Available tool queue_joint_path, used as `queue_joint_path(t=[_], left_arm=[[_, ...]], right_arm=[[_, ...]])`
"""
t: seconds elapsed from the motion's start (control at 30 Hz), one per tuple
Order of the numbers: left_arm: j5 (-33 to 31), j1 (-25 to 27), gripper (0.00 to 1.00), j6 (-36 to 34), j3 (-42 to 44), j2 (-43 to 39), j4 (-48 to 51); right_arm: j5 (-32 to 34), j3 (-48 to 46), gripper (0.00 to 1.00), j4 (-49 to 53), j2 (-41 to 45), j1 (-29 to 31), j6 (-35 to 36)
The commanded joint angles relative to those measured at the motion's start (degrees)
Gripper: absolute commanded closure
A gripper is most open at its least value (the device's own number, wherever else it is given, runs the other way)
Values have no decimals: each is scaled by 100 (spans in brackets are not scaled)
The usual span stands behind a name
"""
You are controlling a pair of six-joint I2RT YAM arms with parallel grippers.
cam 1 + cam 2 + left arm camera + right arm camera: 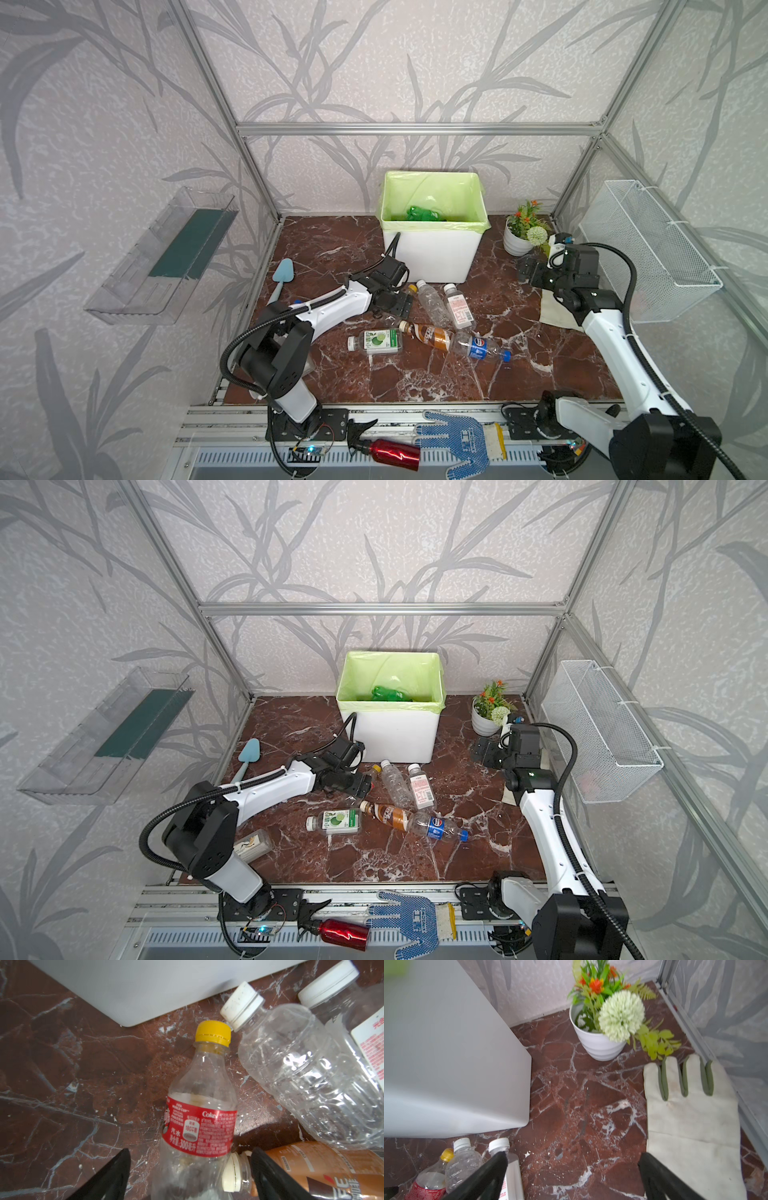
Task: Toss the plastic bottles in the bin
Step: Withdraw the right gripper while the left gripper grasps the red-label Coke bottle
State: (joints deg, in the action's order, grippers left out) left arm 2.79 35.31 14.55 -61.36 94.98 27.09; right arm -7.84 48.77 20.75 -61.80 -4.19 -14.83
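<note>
- red spray bottle (392, 453) and blue glove (461, 444) lay nearest, on the front rail — neither belonged to the job.
- bin (432, 257) stood at the back of the table (415, 382) with a green bottle (424, 214) inside it. a cluster of other bottles (376, 340) lay on the table in front of it.
- left gripper (190, 1154) sat low over the coke bottle (199, 1126), which lay just before the bin. its jaws were apart, one finger on each side of the body below the red label. neither seemed to touch it, so nothing was held yet.
- right gripper (572, 1159) hung spread and empty beside the bin's corner, above bare table near a white glove (691, 1115).
- the step in hand looked like the grasp on the coke bottle. to do it well:
  - the brown bottle (324, 1165) lay with its cap just beside one finger, so that finger should slip between the two bottles, not pinch both.
  - thin, empty plastic would likely dent or squirt out, so the squeeze should be square across the body and gentle.
  - the clear bottle (301, 1076) lay close by — a straight lift should avoid dragging it, and release should wait until the coke bottle is over the bin's rim.
</note>
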Motion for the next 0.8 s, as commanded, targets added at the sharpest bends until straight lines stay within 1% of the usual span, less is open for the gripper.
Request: queue_joint_path(t=[0.0,0.13,0.2,0.3,0.43,0.5,0.67,0.77], left_arm=[[-243,16,11,61,-258,220,306],[-472,25,13,152,-381,432,461],[-617,25,16,217,-407,479,514],[-873,12,22,309,-381,476,555],[-1346,10,35,468,-329,404,630],[-1467,-9,41,500,-274,330,598],[-1499,-41,48,509,-107,76,473],[-1646,-57,52,630,4,-70,468]], right_arm=[[-308,-264,1,-288,240,-115,-256],[-295,-546,1,-283,384,-148,-318],[-272,-659,1,-282,446,-175,-343],[-297,-756,1,-271,515,-205,-345],[-355,-840,1,-268,529,-223,-363],[-388,-882,1,-286,542,-223,-389],[-415,-991,1,-334,589,-222,-442],[-429,-1025,1,-352,599,-223,-451]])
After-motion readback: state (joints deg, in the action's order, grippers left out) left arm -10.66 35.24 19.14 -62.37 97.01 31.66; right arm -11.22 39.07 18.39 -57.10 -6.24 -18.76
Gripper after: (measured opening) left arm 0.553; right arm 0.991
